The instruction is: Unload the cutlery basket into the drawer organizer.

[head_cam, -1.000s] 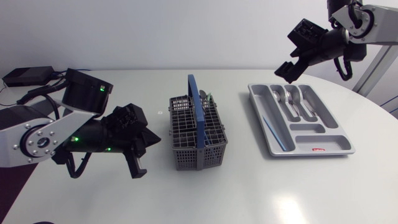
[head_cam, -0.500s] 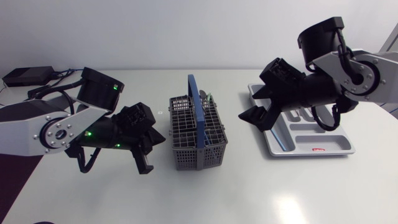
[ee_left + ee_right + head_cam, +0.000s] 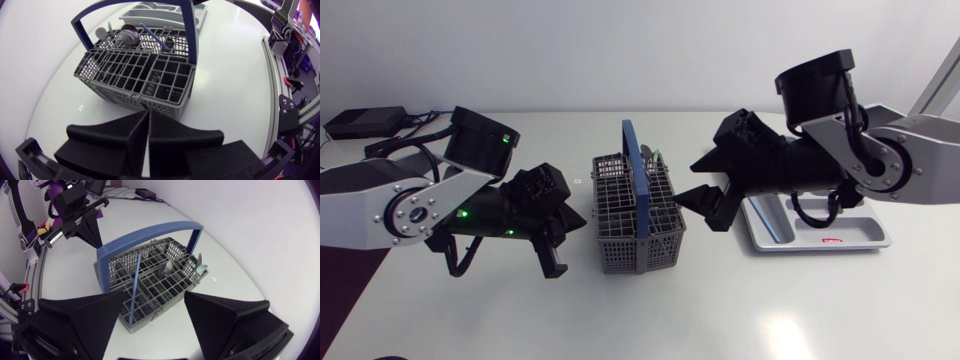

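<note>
The grey wire cutlery basket (image 3: pixel 638 215) with a blue handle (image 3: pixel 633 160) stands mid-table. It holds spoons (image 3: pixel 167 269) and a thin blue utensil (image 3: pixel 134 285) standing upright. My right gripper (image 3: pixel 698 185) is open just beside the basket's right side, its fingers (image 3: pixel 85 322) spread wide and pointing at the basket (image 3: pixel 150 280). My left gripper (image 3: pixel 565 245) is shut and empty, a short way off the basket's left side; its pads (image 3: pixel 145 140) press together facing the basket (image 3: pixel 145 70). The grey drawer organizer (image 3: pixel 840 228) lies at the right, mostly hidden under my right arm.
A black box with cables (image 3: pixel 365 122) sits at the table's far left. The table's round edge curves past the organizer on the right. White tabletop lies open in front of the basket.
My right arm has swung down and left from above the organizer to the basket's right side. My left arm shifted slightly towards the basket early on, then stayed put.
</note>
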Tool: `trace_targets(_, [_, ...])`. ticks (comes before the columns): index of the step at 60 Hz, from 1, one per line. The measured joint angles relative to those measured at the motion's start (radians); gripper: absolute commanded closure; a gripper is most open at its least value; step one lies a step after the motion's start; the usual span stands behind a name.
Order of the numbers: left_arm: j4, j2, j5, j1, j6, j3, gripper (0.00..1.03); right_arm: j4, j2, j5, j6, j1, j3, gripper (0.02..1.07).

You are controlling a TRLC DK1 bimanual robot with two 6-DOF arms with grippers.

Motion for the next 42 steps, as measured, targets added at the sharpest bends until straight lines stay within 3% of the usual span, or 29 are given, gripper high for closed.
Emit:
trace_targets(17, [0.000,0.000,-0.018,-0.018,-0.016,0.004,0.86,0.079,0.058,-0.032,0.019,0.026,-0.010,0.37])
trace_targets(33, [0.000,0.000,-0.018,-0.019,-0.019,0.004,0.86,0.131,0.131,-0.050,0.019,0.047,-0.021,0.40])
trace_targets(42, [0.000,0.000,-0.018,-0.019,-0.019,0.004,0.86,0.152,0.156,-0.052,0.019,0.061,-0.021,0.54])
